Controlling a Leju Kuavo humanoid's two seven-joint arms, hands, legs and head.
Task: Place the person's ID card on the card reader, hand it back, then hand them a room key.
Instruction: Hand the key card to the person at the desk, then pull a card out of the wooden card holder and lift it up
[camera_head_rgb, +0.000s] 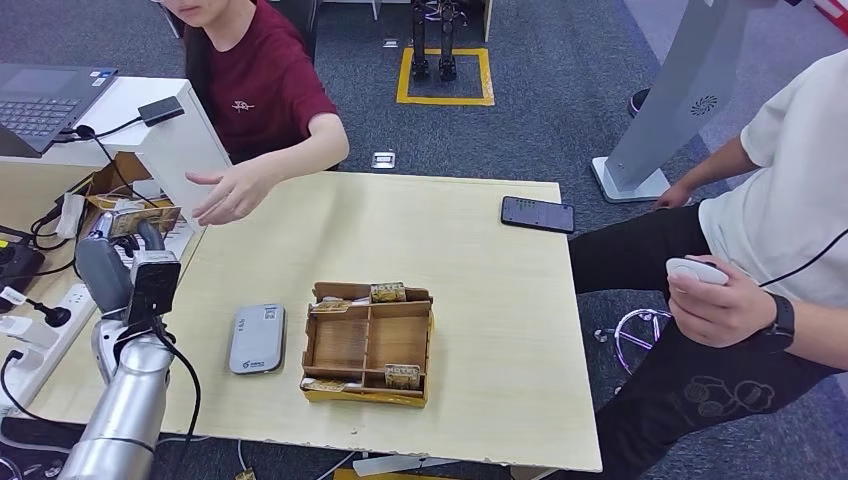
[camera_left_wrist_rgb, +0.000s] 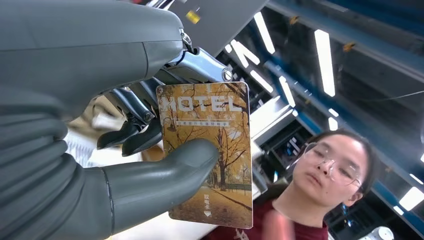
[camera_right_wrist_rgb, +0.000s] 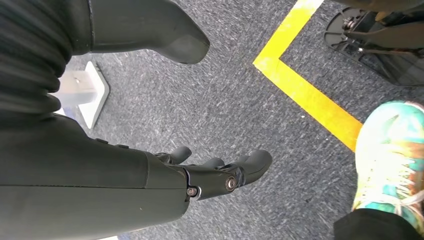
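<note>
Left wrist view shows you the left hand (camera_left_wrist_rgb: 150, 150) pinching the hotel key card (camera_left_wrist_rgb: 210, 150) between thumb and fingers (camera_left_wrist_rgb: 130, 135), left of the card reader (camera_head_rgb: 257, 338); the person's hand (camera_head_rgb: 228, 194) reaches over the bench (camera_head_rgb: 480, 300). Right hand (camera_right_wrist_rgb: 200, 175) hangs with fingers spread.

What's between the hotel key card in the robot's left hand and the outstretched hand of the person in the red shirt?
Nothing visible. The left hand holds the hotel key card raised at the table's left edge, and the person's open hand reaches toward it with open space between them.
</note>
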